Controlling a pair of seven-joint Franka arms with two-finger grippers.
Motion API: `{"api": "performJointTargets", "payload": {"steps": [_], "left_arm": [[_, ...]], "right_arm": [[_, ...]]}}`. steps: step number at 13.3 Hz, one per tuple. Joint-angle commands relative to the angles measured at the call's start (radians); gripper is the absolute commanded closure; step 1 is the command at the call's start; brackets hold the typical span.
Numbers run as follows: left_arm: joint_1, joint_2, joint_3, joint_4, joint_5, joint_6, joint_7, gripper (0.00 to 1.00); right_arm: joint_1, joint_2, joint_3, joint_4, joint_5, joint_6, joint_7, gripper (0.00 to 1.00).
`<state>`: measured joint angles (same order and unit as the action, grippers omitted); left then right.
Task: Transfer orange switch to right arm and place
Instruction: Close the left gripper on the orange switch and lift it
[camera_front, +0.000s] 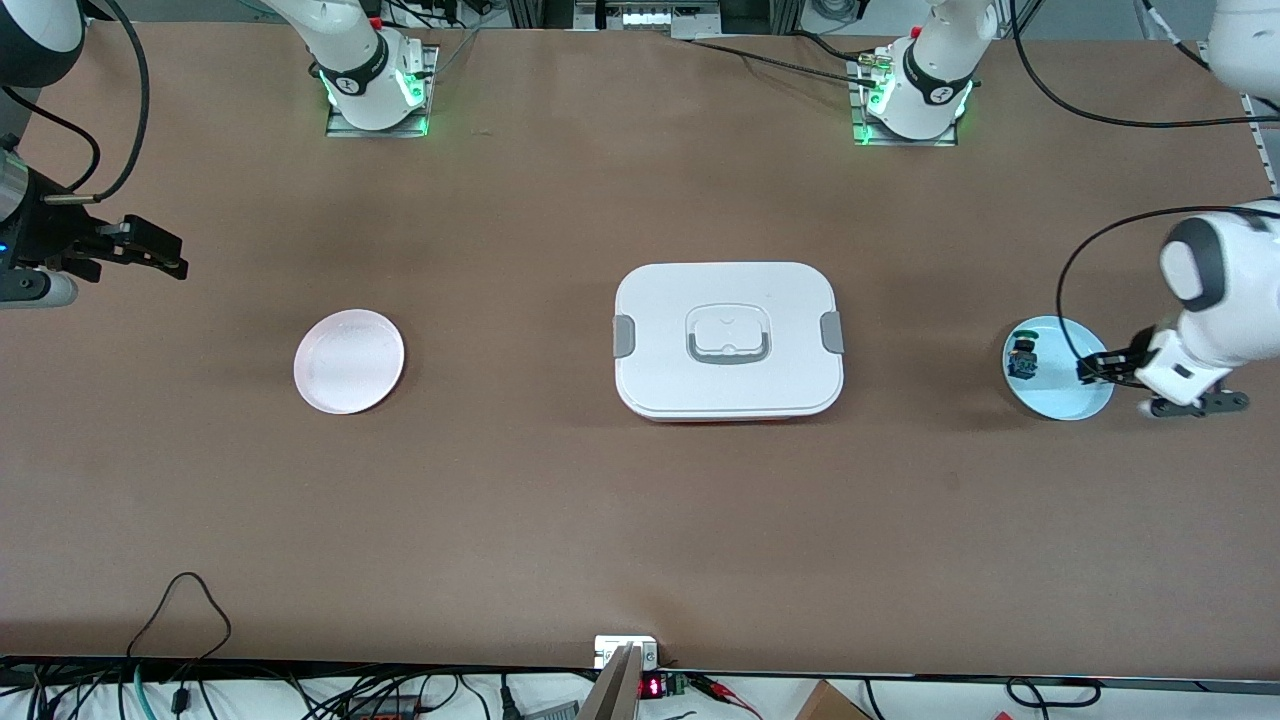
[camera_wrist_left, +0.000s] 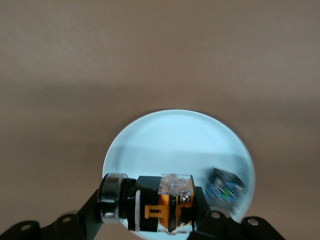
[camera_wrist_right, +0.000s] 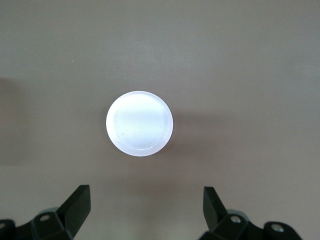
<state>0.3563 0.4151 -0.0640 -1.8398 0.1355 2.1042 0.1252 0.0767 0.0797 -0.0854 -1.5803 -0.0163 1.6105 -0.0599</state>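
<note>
A: While the left claw (camera_wrist_left: 150, 220) hangs over the blue plate (camera_front: 1075, 400) at the left arm's end of the desk (camera_front: 640, 520), what has it got?

B: The left wrist view shows its fingers clamped on the switch (camera_wrist_left: 162, 202), a black body with orange parts and a metal ring at 1 end. It sits between the fingers, over the plate's edge; it is already clear of the plate.

A: And the other part on that plate?

B: The blue-and-green component (camera_front: 1021, 357) lies on the plate, apart from the claw. It has no role here.

A: Where is the right claw (camera_front: 150, 250)?

B: Over the bare desk at the right arm's end, with its fingers (camera_wrist_right: 75, 205) spread wide and nothing between them. That arm waits. The pink plate (camera_front: 349, 361) lies near it, toward the middle, with nothing on it.

A: So which step is this?

B: I judge the pickup, the first of 3: grasp, handover, placing. Next the left arm must carry the switch toward the middle, past the white box (camera_front: 728, 340), and present it with 1 end free, so the right claw can close on it before the left lets go.
</note>
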Motion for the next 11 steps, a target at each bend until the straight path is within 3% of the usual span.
{"api": "performJointTargets", "payload": {"steps": [1, 4, 7, 9, 11], "left_arm": [[0.003, 0.010, -0.074, 0.204, -0.046, -0.324, 0.021, 0.69], [-0.022, 0.016, -0.128, 0.289, -0.122, -0.539, 0.016, 0.68], [-0.043, 0.031, -0.187, 0.289, -0.198, -0.552, 0.208, 0.63], [-0.050, 0.057, -0.238, 0.290, -0.237, -0.540, 0.350, 0.70], [-0.051, 0.092, -0.272, 0.292, -0.351, -0.508, 0.543, 0.71]], "right_arm": [[-0.002, -0.014, 0.001, 0.002, 0.009, -0.009, 0.011, 0.00], [-0.002, -0.014, 0.001, 0.002, 0.007, -0.011, 0.012, 0.00], [-0.002, -0.012, 0.001, 0.003, 0.007, -0.009, 0.012, 0.00], [-0.003, -0.011, 0.001, 0.003, 0.009, -0.009, 0.012, 0.00], [-0.003, -0.008, 0.001, 0.003, 0.009, -0.009, 0.012, 0.00]]}}
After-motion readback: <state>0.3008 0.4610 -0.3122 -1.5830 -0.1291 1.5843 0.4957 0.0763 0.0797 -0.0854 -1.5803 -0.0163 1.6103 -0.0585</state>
